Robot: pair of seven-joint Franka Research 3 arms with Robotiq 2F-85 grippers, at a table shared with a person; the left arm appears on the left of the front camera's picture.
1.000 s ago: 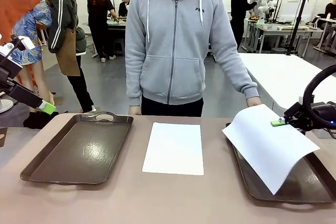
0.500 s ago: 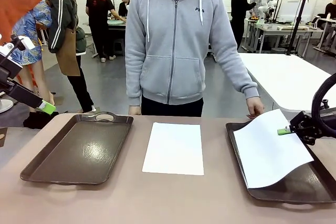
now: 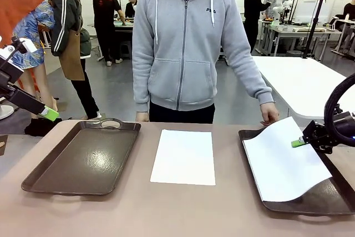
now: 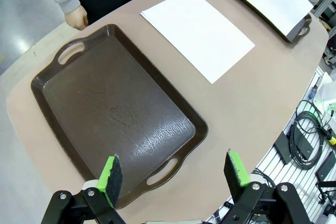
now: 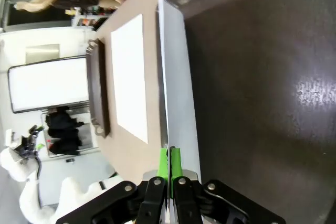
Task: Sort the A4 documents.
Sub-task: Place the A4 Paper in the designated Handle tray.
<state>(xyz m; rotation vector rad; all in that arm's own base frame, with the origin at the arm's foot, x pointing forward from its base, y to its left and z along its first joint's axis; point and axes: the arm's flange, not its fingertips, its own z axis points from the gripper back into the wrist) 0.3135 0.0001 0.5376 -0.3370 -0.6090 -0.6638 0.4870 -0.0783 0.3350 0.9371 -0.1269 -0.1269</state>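
Two A4 documents show. One white sheet [image 3: 184,156] lies flat on the table between the trays, seen too in the left wrist view [image 4: 197,32]. The other sheet [image 3: 283,162] droops onto the right brown tray [image 3: 310,201], its far right edge pinched by my right gripper [image 3: 298,142], which is shut on it. In the right wrist view that gripper [image 5: 169,161] holds the sheet [image 5: 176,77] edge-on above the tray floor [image 5: 252,93]. My left gripper [image 4: 173,171] hangs open and high over the near end of the bare left tray [image 4: 105,108].
A person in a grey hoodie stands at the far side, one hand [image 3: 270,114] by the far corner of the right tray, the other [image 3: 142,116] behind the left tray [image 3: 83,159]. Cables [image 4: 307,140] lie coiled beside the table.
My right gripper has drawn back to the right and lowered the sheet, which now rests on the right tray instead of arching above it. The left arm has not moved.
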